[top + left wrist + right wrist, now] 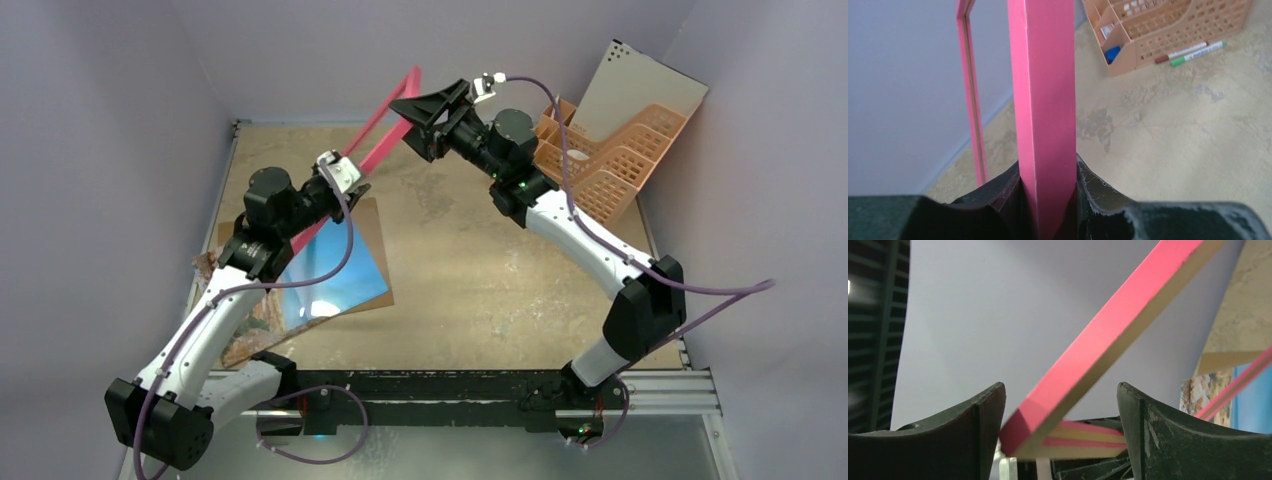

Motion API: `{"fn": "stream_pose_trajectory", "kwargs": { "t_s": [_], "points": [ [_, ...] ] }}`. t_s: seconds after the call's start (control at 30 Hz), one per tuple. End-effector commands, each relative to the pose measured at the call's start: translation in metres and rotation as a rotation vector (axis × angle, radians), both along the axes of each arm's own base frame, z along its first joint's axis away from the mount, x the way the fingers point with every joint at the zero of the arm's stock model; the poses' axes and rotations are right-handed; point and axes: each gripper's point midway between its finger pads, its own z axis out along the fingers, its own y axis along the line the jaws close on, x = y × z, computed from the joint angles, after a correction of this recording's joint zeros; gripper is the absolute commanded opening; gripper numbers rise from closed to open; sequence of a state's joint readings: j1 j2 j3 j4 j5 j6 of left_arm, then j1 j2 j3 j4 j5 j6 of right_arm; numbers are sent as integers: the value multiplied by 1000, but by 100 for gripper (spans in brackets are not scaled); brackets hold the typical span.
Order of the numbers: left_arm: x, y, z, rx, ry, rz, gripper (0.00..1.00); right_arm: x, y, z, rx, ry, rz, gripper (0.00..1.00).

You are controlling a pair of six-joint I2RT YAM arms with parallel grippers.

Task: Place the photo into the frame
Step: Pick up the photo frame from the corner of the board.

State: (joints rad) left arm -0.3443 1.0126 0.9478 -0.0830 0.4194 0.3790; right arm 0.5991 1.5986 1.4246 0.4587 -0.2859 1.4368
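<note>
The pink frame (385, 115) is held tilted in the air above the back of the table. My left gripper (345, 182) is shut on one of its bars (1045, 100), which stands up between the jaws. My right gripper (422, 105) is open around the frame's upper corner (1048, 427); the corner sits between the wide-apart fingers (983, 435), close to the left one. The photo (335, 280) lies face up on the table's left side under the left arm, partly covered by a blue sheet. A strip of it also shows in the right wrist view (1250, 400).
A brown backing board (372, 212) lies under the photo. A peach desk organiser (610, 165) stands at the back right with a pale board (640, 90) leaning in it. Two markers (1190, 51) lie beside the organiser (1173, 30). Grey walls enclose the table.
</note>
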Motion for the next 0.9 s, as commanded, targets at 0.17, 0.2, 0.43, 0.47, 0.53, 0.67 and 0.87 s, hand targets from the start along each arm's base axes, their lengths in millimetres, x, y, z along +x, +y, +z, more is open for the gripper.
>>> {"fn": "stream_pose_trajectory", "kwargs": {
  "t_s": [0.17, 0.2, 0.43, 0.47, 0.53, 0.67, 0.87],
  "points": [
    [23, 16, 121, -298, -205, 173, 0, -18, -52, 68, 42, -246, -129, 96],
    [25, 18, 124, -315, -209, 189, 0, -17, -58, 68, 39, -251, -151, 97],
    [45, 26, 153, -375, -248, 268, 0, -23, -83, 47, -91, -377, -248, 97],
    [45, 24, 158, -383, -252, 257, 0, -23, -85, 35, -136, -394, -263, 97],
    [43, 19, 170, -405, -258, 227, 0, -22, -92, 13, -235, -423, -298, 97],
    [34, 10, 186, -414, -229, 163, 0, -9, -103, -37, -450, -444, -355, 97],
    [14, 6, 203, -491, -151, 118, 0, 9, -107, -65, -616, -505, -390, 97]
  ]
}}
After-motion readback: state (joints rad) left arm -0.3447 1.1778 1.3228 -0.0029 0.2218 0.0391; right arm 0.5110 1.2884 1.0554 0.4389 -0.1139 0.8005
